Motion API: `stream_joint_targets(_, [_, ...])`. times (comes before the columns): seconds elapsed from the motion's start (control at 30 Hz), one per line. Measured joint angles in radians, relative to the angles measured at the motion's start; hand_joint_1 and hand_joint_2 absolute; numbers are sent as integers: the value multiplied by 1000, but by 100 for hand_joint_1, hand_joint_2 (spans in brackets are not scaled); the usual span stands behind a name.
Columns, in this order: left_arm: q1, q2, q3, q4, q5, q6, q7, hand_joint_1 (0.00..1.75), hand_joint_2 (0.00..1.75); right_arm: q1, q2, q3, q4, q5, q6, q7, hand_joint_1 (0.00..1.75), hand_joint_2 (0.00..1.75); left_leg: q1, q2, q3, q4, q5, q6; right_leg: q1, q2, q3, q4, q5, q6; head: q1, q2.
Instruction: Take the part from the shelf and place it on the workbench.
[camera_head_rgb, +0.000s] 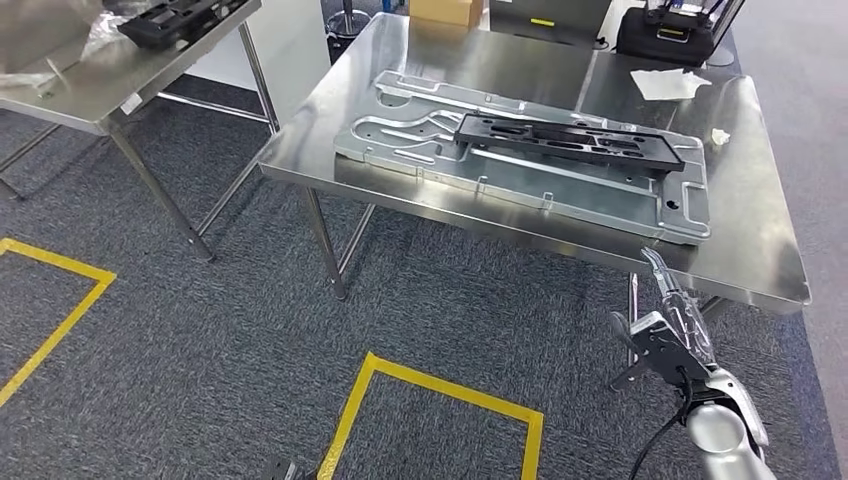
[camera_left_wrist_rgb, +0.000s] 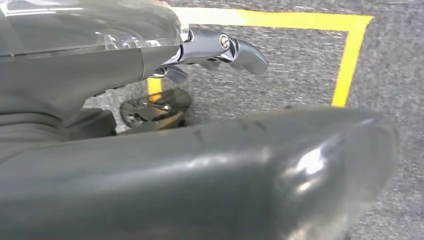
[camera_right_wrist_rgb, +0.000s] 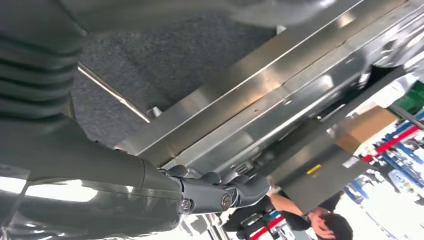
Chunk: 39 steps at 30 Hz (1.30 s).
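A long black plastic part (camera_head_rgb: 570, 142) lies flat on a stamped silver metal plate (camera_head_rgb: 520, 190) on the steel workbench (camera_head_rgb: 760, 255). My right hand (camera_head_rgb: 672, 318) hangs just below and in front of the bench's near right edge, fingers stretched out and apart, holding nothing. The right wrist view shows the right hand (camera_right_wrist_rgb: 215, 192) in front of the bench's edge (camera_right_wrist_rgb: 260, 90). My left hand (camera_left_wrist_rgb: 215, 50) hangs over the grey carpet, fingers loose and empty.
A second steel table (camera_head_rgb: 90, 85) at the back left carries another black part (camera_head_rgb: 175, 20). Yellow tape (camera_head_rgb: 440, 390) marks squares on the carpet. White paper (camera_head_rgb: 668, 83), a black device (camera_head_rgb: 670, 30) and a cardboard box (camera_head_rgb: 445, 10) sit at the bench's far side. A person (camera_right_wrist_rgb: 320, 222) stands beyond.
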Motion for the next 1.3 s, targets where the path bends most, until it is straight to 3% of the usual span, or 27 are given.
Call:
stream_joint_targets(0.07, [-1, 0, 0, 0, -1, 4, 0, 0, 0, 1, 0, 0, 5, 0, -11, -7, 0, 0, -2, 2, -27, 1, 23, 11, -1, 2, -34, 112, -102, 2, 0, 0])
stream_joint_targets(0.1, [-1, 0, 0, 0, -2, 5, 1, 0, 0, 2, 0, 0, 7, -2, -16, -9, 0, 0, -4, 2, -43, 2, 34, 13, -1, 2, -48, 176, -136, 4, 0, 0])
stream_joint_targets(0.13, [-1, 0, 0, 0, -2, 7, 2, 0, 0, 4, 0, 0, 9, -5, -22, -8, 0, 0, -6, 2, -60, 5, 45, 13, 0, 3, -53, 225, -146, 4, 0, 0])
stream_joint_targets(0.17, [-1, 0, 0, 0, -2, 8, 3, 0, 0, 7, 1, 0, 10, -10, -26, -7, 0, 0, -8, 2, -77, 9, 55, 13, 0, 3, -44, 244, -133, 4, 0, 0])
stream_joint_targets(0.23, [-1, 0, 0, 0, -3, 9, 5, 0, 0, 10, 3, 0, 11, -22, -32, -3, 0, 0, -10, 2, -110, 20, 72, 10, 1, 4, 26, 180, -78, -3, 0, 0])
stream_joint_targets(0.27, [-1, -1, 0, 0, -4, 10, 6, 0, 0, 9, 3, 0, 11, -28, -34, -2, 0, 0, -11, 2, -123, 26, 78, 7, 3, 4, 79, 110, -68, -9, 0, 0])
stream_joint_targets(0.33, [-2, -2, 0, 0, -4, 11, 6, 0, 0, 5, 4, 0, 11, -38, -37, -2, 0, 0, -13, 3, -138, 34, 92, -2, 9, 4, 163, -18, -83, -20, 0, 0])
stream_joint_targets(0.37, [-3, -3, 0, 0, -5, 12, 6, 0, 0, 4, 4, 0, 13, -44, -38, -3, 0, 0, -12, 4, -142, 35, 100, -8, 13, 4, 181, -51, -93, -24, 0, 0])
stream_joint_targets(0.43, [-3, -4, 0, 0, -5, 14, 7, 0, 0, 3, 7, 0, 20, -56, -38, -5, 0, 0, -12, 4, -148, 32, 113, -21, 12, 2, 176, -66, -80, -34, 0, 0])
stream_joint_targets(0.47, [-2, -5, 0, 0, -5, 15, 7, 0, 0, 3, 9, 0, 24, -60, -38, -6, 0, 0, -12, 3, -155, 39, 101, -27, 9, 1, 166, -68, -69, -41, 0, 0])
stream_joint_targets(0.5, [-2, -5, 0, 0, -5, 16, 7, 0, 0, 2, 12, 0, 28, -63, -38, -6, 0, 0, -11, 1, -167, 62, 70, -33, 6, -1, 155, -71, -56, -48, 0, 0])
stream_joint_targets(0.6, [-2, -4, 0, 0, -5, 20, 7, 0, 0, 3, 18, 0, 35, -65, -38, -7, 0, 0, -1, 0, -209, 231, -75, -51, 4, -3, 111, -70, -20, -55, 0, 0])
stream_joint_targets(0.63, [-2, -4, 0, 0, -5, 21, 7, 0, 0, 4, 20, 0, 38, -66, -38, -6, 0, 0, 2, 0, -214, 286, -93, -55, 4, -3, 95, -69, -8, -54, 0, 0])
stream_joint_targets(0.67, [-2, -4, 0, 0, -5, 23, 7, 0, 0, 5, 22, 0, 40, -66, -40, -4, 0, 0, 5, 0, -208, 317, -85, -59, 4, -3, 79, -66, 2, -52, 0, 0])
stream_joint_targets(0.7, [-3, -4, 0, 0, -6, 25, 8, 0, 0, 6, 24, 0, 41, -65, -42, -2, 0, 0, 7, 0, -186, 314, -57, -60, 3, -3, 62, -63, 12, -50, 0, 0])
stream_joint_targets(0.77, [-5, -4, 0, 0, -6, 28, 10, 0, 0, 7, 26, 0, 44, -59, -48, 2, 0, 0, 8, 0, -95, 214, -9, -57, 3, -3, 33, -54, 27, -42, 0, 0])
stream_joint_targets(0.83, [-11, -4, 0, 0, -5, 30, 13, 0, 0, 5, 27, 0, 47, -58, -52, 4, 0, 0, 5, 0, 8, 66, -28, -46, 5, -3, 16, -44, 41, -32, 0, 0])
stream_joint_targets(0.9, [-14, -4, 0, 0, -5, 33, 17, 0, 0, -2, 28, 0, 56, -69, -51, 2, 0, 0, 1, 0, 46, -4, -54, -32, 7, -4, 12, -42, 55, -19, 0, 0])
stream_joint_targets(0.97, [-15, -4, 0, 0, -4, 37, 24, 0, 0, -13, 31, 0, 73, -81, -48, -3, 0, 0, 2, 2, 39, -9, -42, -15, 3, -3, 6, -37, 58, -6, 0, 0])
stream_joint_targets(1.0, [-15, -4, 0, 0, -3, 39, 28, 0, 0, -19, 32, 0, 85, -86, -47, -5, 0, 0, 2, 4, 34, -11, -33, -6, 0, -3, -4, -16, 40, -2, 0, 0])
stream_joint_targets(1.1, [-19, -4, 1, 0, 0, 44, 40, 0, 0, -45, 33, 0, 126, -96, -41, -10, 0, 0, -2, 7, 9, -11, -8, 7, -1, -1, -75, 163, -75, 6, 0, 0])
stream_joint_targets(1.13, [-20, -4, 1, 0, 1, 47, 45, 0, 0, -54, 33, 0, 140, -100, -38, -12, 0, 0, -4, 8, -1, -10, -1, 8, -1, 0, -94, 222, -101, 7, 0, 0])
stream_joint_targets(1.17, [-20, -4, 2, 0, 1, 50, 51, 0, 0, -60, 33, 0, 155, -106, -35, -16, 0, 0, -5, 8, -9, -7, 3, 8, -1, 0, -95, 247, -106, 7, 0, 0])
stream_joint_targets(1.2, [-21, -3, 2, 0, 2, 54, 56, 0, 0, -66, 33, 0, 170, -113, -30, -20, 0, 0, -6, 7, -15, -4, 6, 8, -1, 0, -76, 233, -94, 6, 0, 0])
stream_joint_targets(1.3, [-27, -3, 2, 0, 2, 62, 66, 0, 0, -96, 32, 0, 207, -129, -21, -27, 0, 0, -9, 7, -29, 11, 7, 3, 4, 0, 47, 41, -27, -8, 0, 0])
